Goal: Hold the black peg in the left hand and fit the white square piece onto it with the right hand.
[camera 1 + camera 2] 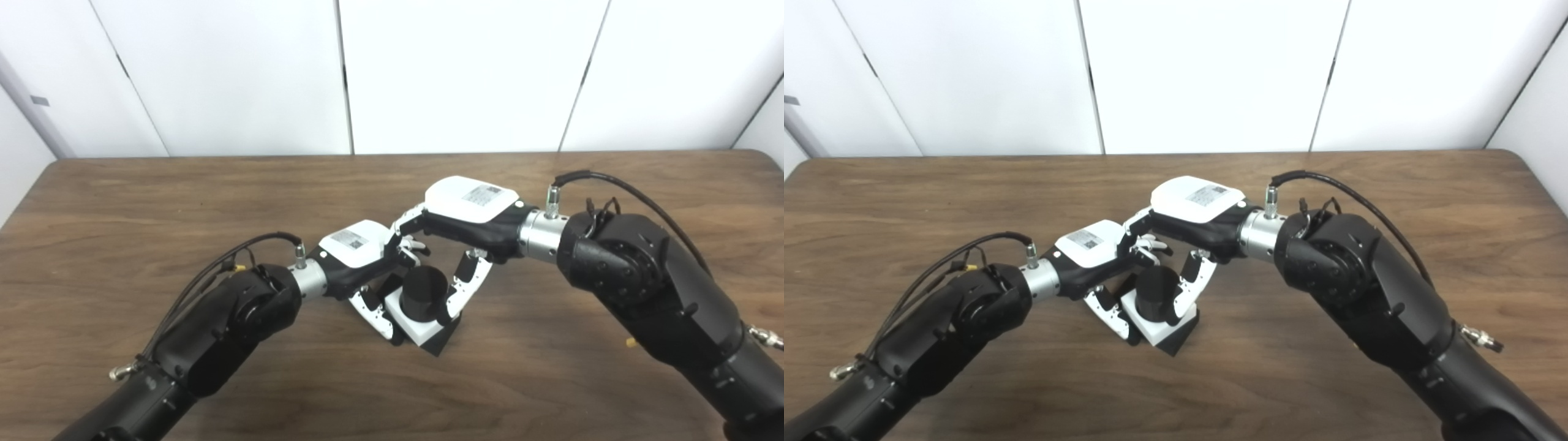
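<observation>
Left eye view: one black peg (pixel 424 291) stands through one white square piece (pixel 415 323) at table (pixel 122 202) centre. Two hands meet there. The left hand (pixel 358 257), from eight o'clock, and the right hand (pixel 468 220), from three o'clock, curl fingers around the assembly. Back-of-hand labels are unreadable. Wood-grain tabletop; white panelled walls (pixel 459 73).

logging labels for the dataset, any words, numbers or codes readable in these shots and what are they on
No text can be read.
Sticker on the back of the left hand: dark code-like print, too small and blurred to read.
Sticker on the back of the right hand: grey lines of print, too blurred to read.
Black peg, white square piece, table: no marking visible.
</observation>
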